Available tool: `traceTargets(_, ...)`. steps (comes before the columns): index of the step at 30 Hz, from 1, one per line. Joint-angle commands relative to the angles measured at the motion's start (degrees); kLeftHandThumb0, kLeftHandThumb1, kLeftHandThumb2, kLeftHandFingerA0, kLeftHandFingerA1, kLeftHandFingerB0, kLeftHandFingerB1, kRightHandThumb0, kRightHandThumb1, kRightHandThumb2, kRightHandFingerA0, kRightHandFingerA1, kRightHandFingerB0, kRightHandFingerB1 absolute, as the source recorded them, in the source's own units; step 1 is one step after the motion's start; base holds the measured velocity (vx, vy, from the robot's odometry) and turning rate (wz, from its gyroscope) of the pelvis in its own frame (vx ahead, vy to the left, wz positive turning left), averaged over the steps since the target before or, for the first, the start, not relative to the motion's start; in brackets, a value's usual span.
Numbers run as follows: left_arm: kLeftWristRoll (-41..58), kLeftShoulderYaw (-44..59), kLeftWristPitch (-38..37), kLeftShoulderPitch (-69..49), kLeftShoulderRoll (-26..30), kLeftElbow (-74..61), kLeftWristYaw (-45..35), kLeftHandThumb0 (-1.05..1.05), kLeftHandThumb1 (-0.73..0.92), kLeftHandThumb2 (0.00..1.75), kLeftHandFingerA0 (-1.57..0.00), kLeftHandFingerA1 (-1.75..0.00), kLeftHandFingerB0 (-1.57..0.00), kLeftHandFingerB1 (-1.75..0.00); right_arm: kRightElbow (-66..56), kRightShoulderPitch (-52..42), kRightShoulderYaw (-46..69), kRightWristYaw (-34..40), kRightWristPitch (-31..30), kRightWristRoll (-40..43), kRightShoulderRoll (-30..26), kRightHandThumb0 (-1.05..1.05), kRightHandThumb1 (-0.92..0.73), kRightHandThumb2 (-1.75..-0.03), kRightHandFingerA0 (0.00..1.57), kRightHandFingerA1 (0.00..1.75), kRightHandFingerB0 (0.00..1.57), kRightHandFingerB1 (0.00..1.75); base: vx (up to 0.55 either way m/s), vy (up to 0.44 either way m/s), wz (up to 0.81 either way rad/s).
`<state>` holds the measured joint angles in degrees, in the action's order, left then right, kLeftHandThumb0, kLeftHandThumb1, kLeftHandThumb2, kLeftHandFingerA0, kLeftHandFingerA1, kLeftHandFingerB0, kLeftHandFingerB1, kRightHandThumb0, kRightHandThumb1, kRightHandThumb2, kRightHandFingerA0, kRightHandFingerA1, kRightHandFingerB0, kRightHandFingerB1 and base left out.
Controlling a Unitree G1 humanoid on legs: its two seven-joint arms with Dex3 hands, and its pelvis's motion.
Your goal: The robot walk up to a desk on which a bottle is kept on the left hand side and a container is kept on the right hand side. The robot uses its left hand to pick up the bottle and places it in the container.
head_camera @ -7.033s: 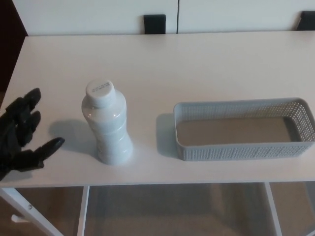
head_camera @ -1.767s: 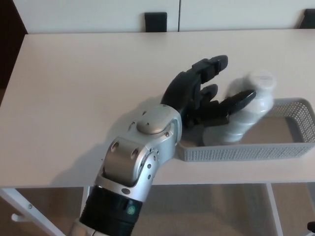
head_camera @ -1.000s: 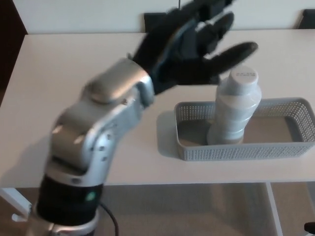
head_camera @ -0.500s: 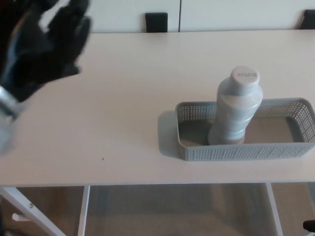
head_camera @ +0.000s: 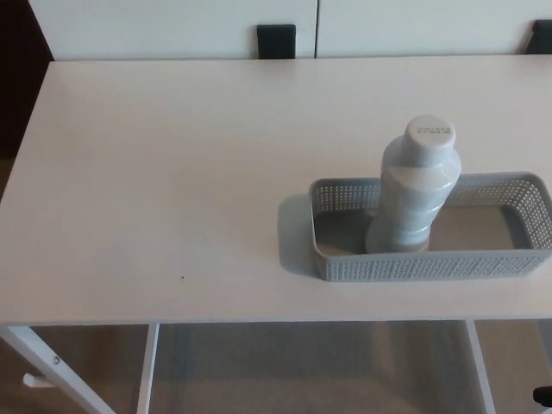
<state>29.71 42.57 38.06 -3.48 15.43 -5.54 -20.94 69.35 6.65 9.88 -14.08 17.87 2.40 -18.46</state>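
the wide white rectangular desk fills most of the head view, its top bare on the left side, with thin white legs showing below its near edge. beyond its far edge runs a white wall or cabinet front with a small dark square block at the middle and another at the far right corner.

on the right side of the desk sits the long grey perforated plastic container, a shallow rectangular basket with its long axis running left to right across the view. inside it, toward its left end, stands the pale grey-white plastic bottle with a round flat cap. the bottle is upright, its long axis vertical, base on the container floor, body rising well above the rim, near the left wall but not clearly touching it.

only a dark fingertip of the right hand shows here, at the lower right corner, so there is no telling whether the left hand or the right hand is spread, clenched or holding anything; all that can be said is that nothing grips or touches the bottle. which hand is nearer cannot be judged either, though the bottle lies to the robot's right of centre, out of the left side where the task places the picking hand.

judged from how things lie, the placing looks done: the bottle is in the container and stands free. no further reach seems called for.
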Motion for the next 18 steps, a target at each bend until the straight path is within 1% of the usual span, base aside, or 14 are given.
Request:
traceTargets(1,-7.93,7.49,-32.13,-14.37,3.52,50.22,3.33,-0.65,0.5,0.9,0.0,-0.53,-0.01,-0.34,1.28,-0.55,2.14,0.26,-2.7,1.08,-4.8,-0.59,-0.29,-0.6,1.02,0.53,0.84,0.49,0.0,0.0,0.0)
traceTargets(2,-7.93,7.49,-32.13,-14.37,3.52,50.22,3.33,-0.65,0.5,0.9,0.0,-0.53,-0.01,-0.34,1.28,-0.55,2.14,0.26,-2.7,1.08,-4.8,-0.59,-0.29,-0.6,1.02,0.53,0.84,0.49,0.0,0.0,0.0)
traceTargets(3,-8.4,6.81,-32.95,-14.25,3.39,53.44,5.39,-0.56,0.73,0.61,-0.21,-0.78,-0.24,-0.54,1.35,-0.66,2.16,0.2,-2.5,1.09,-4.77,-0.55,-0.31,-0.52,1.03,0.5,0.86,0.47,0.0,0.0,0.0)
traceTargets(4,-8.71,6.01,-33.79,-14.26,3.16,57.06,6.98,-0.54,0.72,0.58,-0.18,-0.97,-0.37,-0.64,1.39,-0.89,2.2,0.26,-2.67,1.1,-4.89,-0.59,-0.26,-0.6,1.04,0.54,0.84,0.49,0.0,0.0,0.0)
traceTargets(5,-8.89,5.39,-34.45,-14.27,3.04,59.61,8.04,-0.54,0.72,0.58,-0.18,-0.97,-0.37,-0.64,1.41,-1.06,2.23,0.32,-2.83,1.11,-4.99,-0.59,-0.26,-0.6,1.04,0.54,0.84,0.49,0.0,0.0,0.0)
traceTargets(6,-9.7,4.17,-34.97,-14.26,2.9,62.04,9.98,-0.55,0.71,0.6,-0.61,-1.02,-0.62,-0.7,1.47,-1.25,2.24,0.3,-2.82,1.09,-5.09,-0.54,-0.31,-0.52,1.04,0.5,0.87,0.47,0.0,0.0,0.0)
traceTargets(8,-10.18,3.32,-35.29,-14.25,2.88,63.46,11.07,-0.55,0.71,0.6,-0.61,-1.02,-0.62,-0.7,1.52,-1.34,2.22,0.28,-2.79,1.06,-5.14,-0.54,-0.31,-0.52,1.04,0.5,0.87,0.47,0.0,0.0,0.0)
traceTargets(9,-10.34,2.78,-35.08,-14.63,2.92,64.35,10.89,-0.56,0.7,0.61,-0.51,-0.94,-0.56,-0.71,1.6,-1.58,2.23,0.21,-2.72,1.09,-4.97,-0.6,-0.23,-0.61,1.01,0.54,0.87,0.52,0.0,0.0,0.0)
traceTargets(10,-10.3,2.39,-35.06,-14.86,3.05,65.14,10.56,-0.56,0.7,0.61,-0.51,-0.94,-0.56,-0.71,1.66,-1.75,2.23,0.16,-2.68,1.12,-4.84,-0.6,-0.23,-0.61,1.01,0.54,0.87,0.52,0.0,0.0,0.0)
traceTargets(11,-9.87,2.44,-34.8,-15.07,3.14,65.64,9.96,-0.53,0.69,0.6,-0.47,-0.89,-0.54,-0.73,1.74,-1.92,2.2,0.11,-2.76,1.12,-4.7,-0.58,-0.26,-0.59,1.02,0.53,0.85,0.49,0.0,0.0,0.0)
traceTargets(18,-8.87,2.04,-36.11,-15.81,3.63,68.58,9.17,-0.53,0.69,0.6,-0.47,-0.89,-0.54,-0.73,2.01,-2.88,1.9,0.02,-2.73,0.79,-4.62,-0.58,-0.26,-0.59,1.02,0.53,0.85,0.49,0.0,0.0,0.0)
